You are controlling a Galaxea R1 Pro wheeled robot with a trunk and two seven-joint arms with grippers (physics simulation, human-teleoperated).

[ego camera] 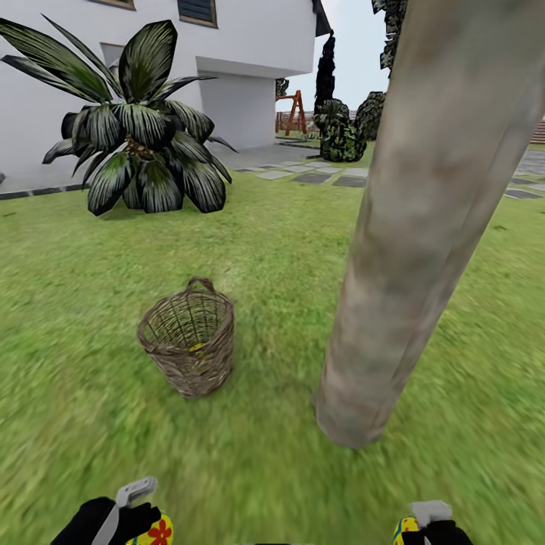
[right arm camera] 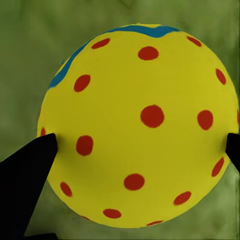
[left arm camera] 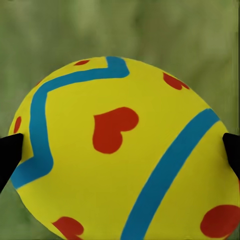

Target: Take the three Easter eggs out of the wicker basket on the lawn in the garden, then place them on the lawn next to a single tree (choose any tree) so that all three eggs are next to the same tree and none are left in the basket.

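The brown wicker basket [ego camera: 189, 337] stands upright on the lawn [ego camera: 91, 303], and a bit of a yellow egg [ego camera: 197, 347] shows inside it. The tree [ego camera: 424, 227] rises just right of the basket, its thick trunk meeting the grass close to me. My left gripper [ego camera: 140, 522] [left arm camera: 120, 150] is shut on an egg with blue zigzags and red hearts [ego camera: 156, 532] [left arm camera: 115, 165]. My right gripper [ego camera: 422, 526] [right arm camera: 139, 150] is shut on an egg with red spots [ego camera: 406, 527] [right arm camera: 145, 125]. Both held eggs hang over grass near me.
A low spiky-leaved palm plant [ego camera: 140, 129] grows beyond the basket at the back left, before a white house [ego camera: 242, 68]. Grey paving slabs [ego camera: 318, 175] and dark shrubs [ego camera: 342, 132] lie farther back. Grass stretches between the basket and me.
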